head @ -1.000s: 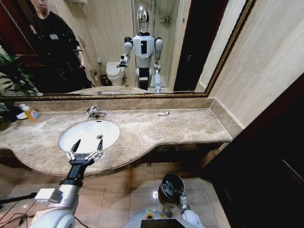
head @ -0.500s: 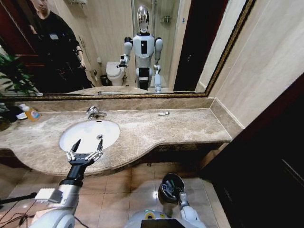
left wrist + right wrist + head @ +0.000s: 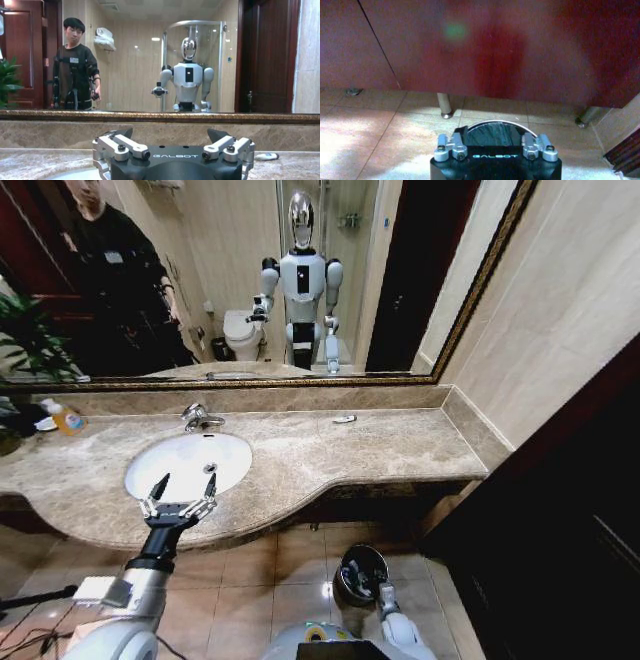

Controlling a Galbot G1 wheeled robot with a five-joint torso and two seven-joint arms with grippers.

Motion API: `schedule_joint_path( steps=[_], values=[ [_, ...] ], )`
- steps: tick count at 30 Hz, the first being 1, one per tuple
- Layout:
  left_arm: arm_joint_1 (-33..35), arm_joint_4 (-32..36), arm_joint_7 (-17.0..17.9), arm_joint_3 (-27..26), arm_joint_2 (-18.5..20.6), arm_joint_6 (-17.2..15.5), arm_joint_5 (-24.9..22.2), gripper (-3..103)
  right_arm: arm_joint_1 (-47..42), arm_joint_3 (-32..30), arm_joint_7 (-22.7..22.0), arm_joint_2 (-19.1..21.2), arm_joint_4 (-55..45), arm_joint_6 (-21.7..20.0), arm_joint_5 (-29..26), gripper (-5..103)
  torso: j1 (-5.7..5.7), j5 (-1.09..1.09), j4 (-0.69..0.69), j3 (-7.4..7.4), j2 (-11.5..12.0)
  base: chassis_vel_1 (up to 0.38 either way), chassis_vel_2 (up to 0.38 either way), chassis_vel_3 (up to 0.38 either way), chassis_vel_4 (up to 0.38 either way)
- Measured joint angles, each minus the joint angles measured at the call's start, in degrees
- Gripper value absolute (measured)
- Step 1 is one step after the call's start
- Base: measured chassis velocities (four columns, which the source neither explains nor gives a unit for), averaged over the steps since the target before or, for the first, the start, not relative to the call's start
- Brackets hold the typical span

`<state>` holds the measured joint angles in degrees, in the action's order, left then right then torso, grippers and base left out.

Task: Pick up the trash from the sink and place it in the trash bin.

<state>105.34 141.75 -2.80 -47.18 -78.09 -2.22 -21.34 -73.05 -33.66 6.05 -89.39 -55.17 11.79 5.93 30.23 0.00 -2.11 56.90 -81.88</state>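
The left pincer hangs wide open and empty over the sink's near rim. The right pincer sits over the trash bin; it is half open; whether it is moving I cannot tell. The small sachet on the far table looks light and slippery; pinch it across the middle.

The right end effector hangs just above the trash bin on the tiled floor, facing a dark red panel.

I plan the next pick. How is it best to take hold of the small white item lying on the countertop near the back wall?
The small white item lies flat and elongated on the countertop, nothing touching it. Probably come from straight above and close across its narrow middle. The left tool, open over the sink, is nearer; the right tool hangs over the trash bin.
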Motion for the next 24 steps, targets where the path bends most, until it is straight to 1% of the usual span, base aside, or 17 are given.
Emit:
schedule_joint_path(
  steps=[2,4,5,6,8,10,11,16,20,22,24],
  values=[
    [0.0,0.0,0.0,0.0,0.0,0.0,0.0,100,-0.4,0.03,-0.28,-0.13,-0.3,0.04,0.04,72,0.0,0.0,0.0,0.0,0.0,0.0,0.0,0.0,0.0],
    [0.0,0.0,0.0,0.0,0.0,0.0,0.0,100,-0.65,0.05,-0.34,-0.18,-0.55,0.06,0.04,72,0.0,0.0,0.0,0.0,0.0,0.0,0.0,0.0,0.0],
    [0.0,0.0,0.0,0.0,0.0,0.0,0.0,100,-0.93,0.05,-0.4,-0.21,-0.82,0.08,0.04,78,0.0,0.0,0.0,0.0,0.0,0.0,0.0,0.0,0.0],
    [0.0,0.0,0.0,0.0,0.0,0.0,0.0,100,-1.4,0.05,-0.44,-0.22,-1.27,0.16,0.04,88,0.0,0.0,0.0,0.0,0.0,0.0,0.0,0.0,0.0],
    [0.0,0.0,0.0,0.0,0.0,0.0,0.0,100,-1.64,0.06,-0.46,-0.23,-1.48,0.2,0.02,88,0.0,0.0,0.0,0.0,0.0,0.0,0.0,0.0,0.0],
    [0.0,0.0,0.0,0.0,0.0,0.0,0.0,100,-1.97,0.05,-0.85,-0.2,-1.6,0.43,-0.04,97,0.0,0.0,0.0,0.0,0.0,0.0,0.0,0.0,0.0],
    [0.0,0.0,0.0,0.0,0.0,0.0,0.0,100,-2.09,0.03,-1.28,-0.15,-1.6,0.56,-0.09,99,0.0,0.0,0.0,0.0,0.0,0.0,0.0,0.0,0.0],
    [0.0,0.0,0.0,0.0,0.0,0.0,0.0,100,-2.85,0.0,-2.02,-0.12,-2.43,0.76,-0.33,100,0.0,0.01,0.0,0.0,0.0,0.0,0.0,0.0,0.0],
    [0.0,0.0,0.0,0.0,0.0,0.0,0.0,100,-4.72,-0.08,-2.82,-0.33,-5.9,0.69,-1.08,100,0.0,0.01,0.0,0.0,0.0,0.0,0.0,0.0,0.0],
    [0.0,0.0,0.0,0.0,0.0,0.0,0.0,100,-6.8,-0.28,-2.8,-0.36,-10.2,0.01,-2.5,100,0.0,0.02,0.0,0.0,0.0,0.0,0.0,0.0,0.0],
    [0.0,0.0,0.0,0.0,0.0,0.0,0.0,100,-10.63,-0.07,-2.68,1.17,-17.3,-0.73,-5.48,100,0.0,0.01,0.0,0.0,0.0,0.0,0.0,0.0,0.0]
  ],
)
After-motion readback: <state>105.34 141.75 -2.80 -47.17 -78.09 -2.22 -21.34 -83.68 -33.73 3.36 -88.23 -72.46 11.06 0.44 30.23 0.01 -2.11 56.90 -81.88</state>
